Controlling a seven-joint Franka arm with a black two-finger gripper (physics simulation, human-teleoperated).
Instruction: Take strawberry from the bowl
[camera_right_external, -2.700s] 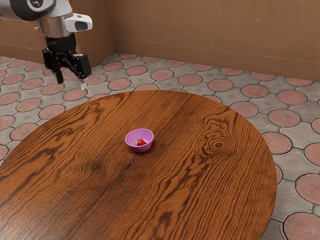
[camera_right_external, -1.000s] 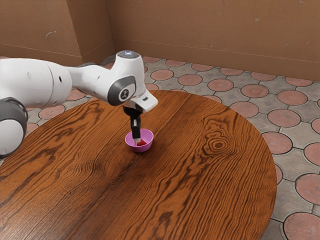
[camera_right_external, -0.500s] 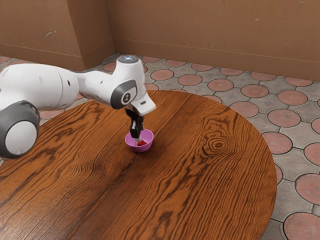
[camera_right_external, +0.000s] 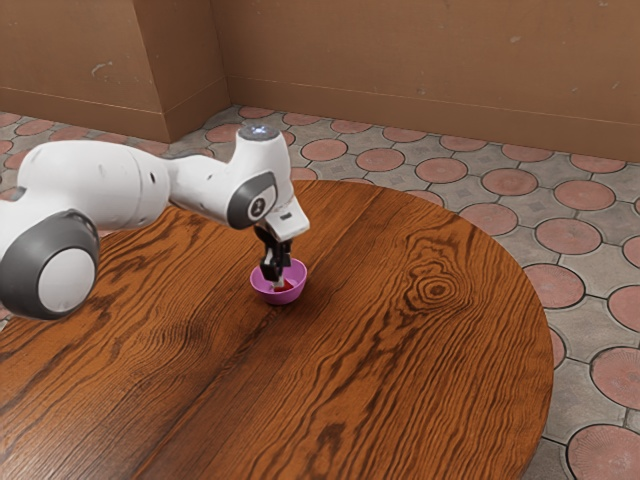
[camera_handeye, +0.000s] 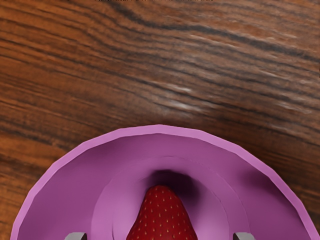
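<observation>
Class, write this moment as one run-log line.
pincer: open, around strawberry | strawberry: inside pink bowl, ungrasped | bowl: on wooden table | removal: pending

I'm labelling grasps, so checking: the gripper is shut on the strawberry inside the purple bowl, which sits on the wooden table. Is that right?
Not quite: the gripper is open. The wrist view shows its fingertips apart, with gaps either side of the strawberry. The rest stands.

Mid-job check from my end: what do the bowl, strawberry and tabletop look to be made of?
Bowl: probably satin plastic, from its even purple and soft shading; painted metal is possible.
Strawberry: fruit or a molded replica, I can't tell; red skin dotted with pale seeds.
Tabletop: varnished wood or laminate, with dark grain and faint sheen.
</observation>
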